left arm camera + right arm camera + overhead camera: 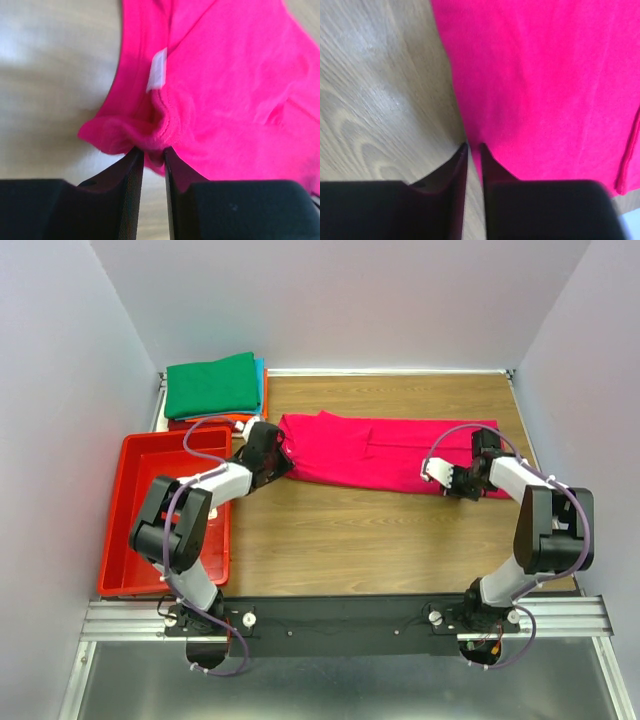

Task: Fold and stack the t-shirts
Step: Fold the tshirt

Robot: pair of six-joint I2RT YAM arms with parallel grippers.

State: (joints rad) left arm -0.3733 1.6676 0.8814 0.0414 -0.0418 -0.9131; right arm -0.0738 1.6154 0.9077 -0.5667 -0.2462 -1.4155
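Note:
The magenta-pink t-shirt (385, 452) lies stretched left to right across the middle of the wooden table. My left gripper (279, 453) is at its left end. In the left wrist view that gripper (153, 149) is shut on bunched fabric of the shirt (225, 85) near the collar with its white label (157, 75). My right gripper (463, 484) is at the shirt's near right edge. In the right wrist view that gripper (473, 145) is nearly closed on the shirt's edge (545, 85). A stack of folded shirts sits at the back left, green (212, 385) on top, with teal-blue (261, 368) and orange (264, 400) edges below.
A red plastic tray (128, 502) stands at the left, beside the left arm and just in front of the folded stack. Bare wooden table (370, 540) lies between the shirt and the arm bases. Grey walls enclose the back and both sides.

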